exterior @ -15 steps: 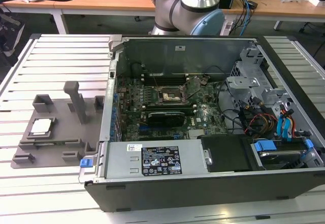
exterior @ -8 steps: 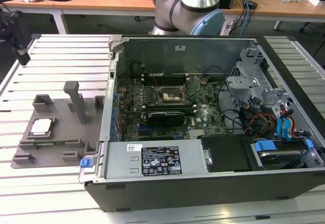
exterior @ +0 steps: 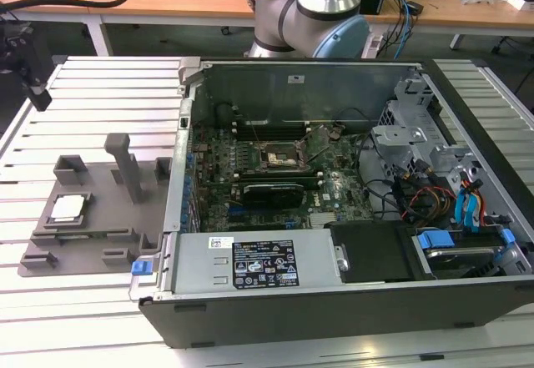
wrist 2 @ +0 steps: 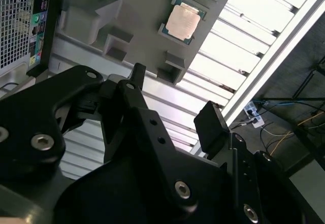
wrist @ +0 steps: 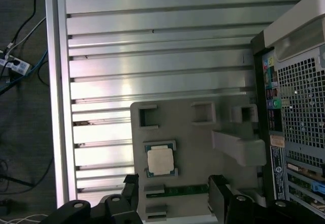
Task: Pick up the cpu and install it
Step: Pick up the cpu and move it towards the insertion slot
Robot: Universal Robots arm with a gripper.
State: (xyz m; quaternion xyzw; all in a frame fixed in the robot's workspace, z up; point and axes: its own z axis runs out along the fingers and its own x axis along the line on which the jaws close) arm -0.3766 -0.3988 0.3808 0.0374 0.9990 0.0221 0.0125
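Black end effector (wrist: 172, 186) w/ two fingers spread wide, gripping nothing and touching nothing, hangs above one flat matte-grey fixture plate (wrist: 203, 148). One cpu (wrist: 161, 161), a small square chip w/ pale silvery metal top, lies flat in a recess of that plate, apart from the fingers. The plate rests on the ribbed aluminium tabletop (wrist: 152, 66); in the exterior view it's at the left of one open dark computer case (exterior: 292, 84), whose one square black socket (exterior: 279, 158) sits on the green board.
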